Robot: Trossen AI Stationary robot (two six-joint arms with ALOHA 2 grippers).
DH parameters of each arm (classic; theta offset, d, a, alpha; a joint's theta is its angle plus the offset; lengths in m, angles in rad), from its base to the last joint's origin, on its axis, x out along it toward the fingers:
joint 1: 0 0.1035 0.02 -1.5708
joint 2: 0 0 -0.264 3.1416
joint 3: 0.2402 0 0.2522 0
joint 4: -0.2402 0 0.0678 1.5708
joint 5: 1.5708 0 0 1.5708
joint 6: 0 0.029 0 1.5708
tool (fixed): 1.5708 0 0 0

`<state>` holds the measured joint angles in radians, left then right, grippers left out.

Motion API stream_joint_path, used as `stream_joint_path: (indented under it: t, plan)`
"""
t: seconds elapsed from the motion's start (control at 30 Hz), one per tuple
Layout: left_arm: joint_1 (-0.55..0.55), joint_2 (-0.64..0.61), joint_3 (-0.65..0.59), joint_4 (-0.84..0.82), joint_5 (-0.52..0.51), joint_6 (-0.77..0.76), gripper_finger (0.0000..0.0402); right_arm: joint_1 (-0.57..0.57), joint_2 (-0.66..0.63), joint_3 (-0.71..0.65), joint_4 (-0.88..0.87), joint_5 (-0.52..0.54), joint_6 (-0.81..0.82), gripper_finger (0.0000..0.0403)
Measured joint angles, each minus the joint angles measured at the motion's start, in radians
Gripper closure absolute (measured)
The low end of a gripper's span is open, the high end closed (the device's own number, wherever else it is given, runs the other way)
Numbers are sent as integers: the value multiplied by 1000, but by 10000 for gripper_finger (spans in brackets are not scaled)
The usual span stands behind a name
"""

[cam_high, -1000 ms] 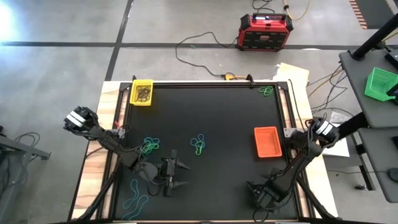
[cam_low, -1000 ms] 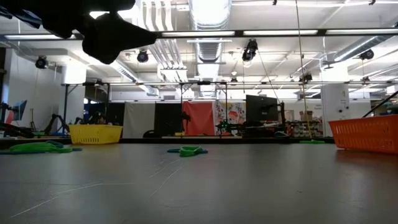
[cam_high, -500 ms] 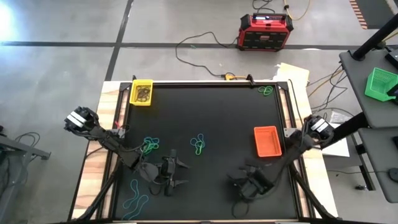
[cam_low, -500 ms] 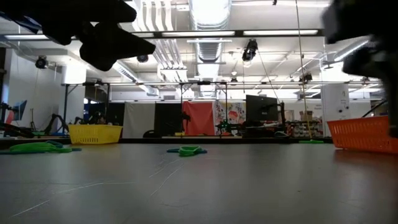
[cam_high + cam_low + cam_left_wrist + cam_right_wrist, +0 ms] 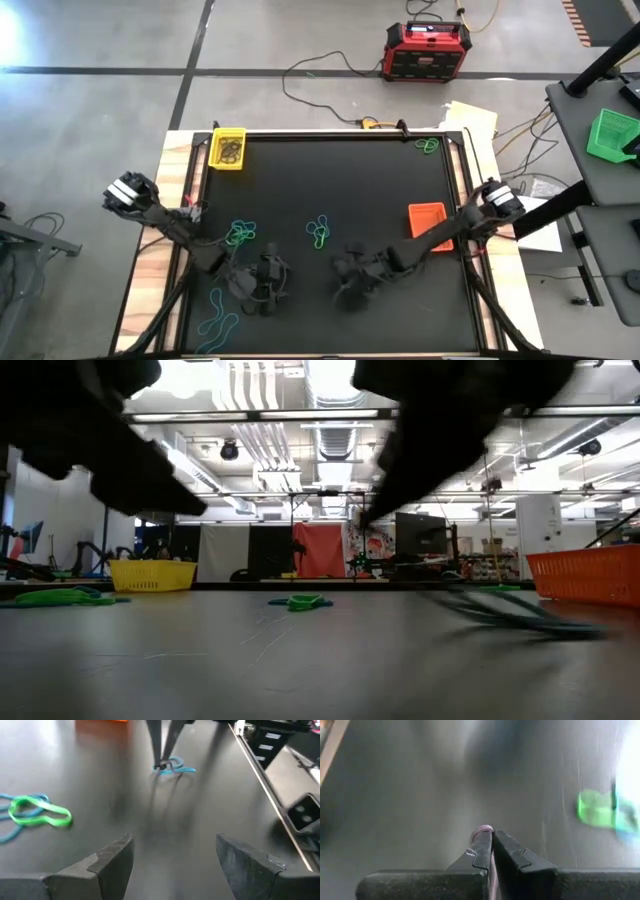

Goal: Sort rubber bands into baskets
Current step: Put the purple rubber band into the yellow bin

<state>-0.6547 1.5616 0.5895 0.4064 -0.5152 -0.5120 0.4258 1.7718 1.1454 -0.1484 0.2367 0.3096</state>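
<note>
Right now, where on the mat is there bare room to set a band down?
Bare: the wide stretch between the yellow basket and the green bands at the far corner, down to the orange basket. Crowded: the near edge, where the left pincer, right pincer and teal-green bands cluster.

Robotics lab: ceiling ducts [image 5: 335, 400], strip lights [image 5: 455, 412], concrete floor [image 5: 100, 110].

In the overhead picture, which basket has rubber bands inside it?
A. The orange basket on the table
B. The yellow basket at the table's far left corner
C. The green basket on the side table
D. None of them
B: the yellow basket shows dark rubber bands on its floor, while the orange basket looks bare inside.
</note>
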Motion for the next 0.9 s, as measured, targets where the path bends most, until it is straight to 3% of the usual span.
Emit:
stream_joint_path:
  t: [0.1,0.23,0.37,0.5,0.6,0.67,0.9]
  plan:
    - [-32,0,-17,3,-14,-39,139,-30,25,1,179,1,-78,394]
    - [-77,0,-37,18,-144,-51,139,-40,33,9,336,1,-145,394]
    - [-115,19,-51,86,-328,1,139,-38,31,11,390,-1,-164,394]
    - [-104,94,-43,243,-340,130,139,-38,39,11,420,-1,-164,394]
    - [-79,154,-17,382,-308,250,139,-39,41,11,411,-1,-164,394]
    - [-66,175,-5,378,-307,285,139,-38,40,11,381,-1,-148,394]
    - [-72,131,-9,192,-313,139,139,-30,32,10,50,-1,-33,394]
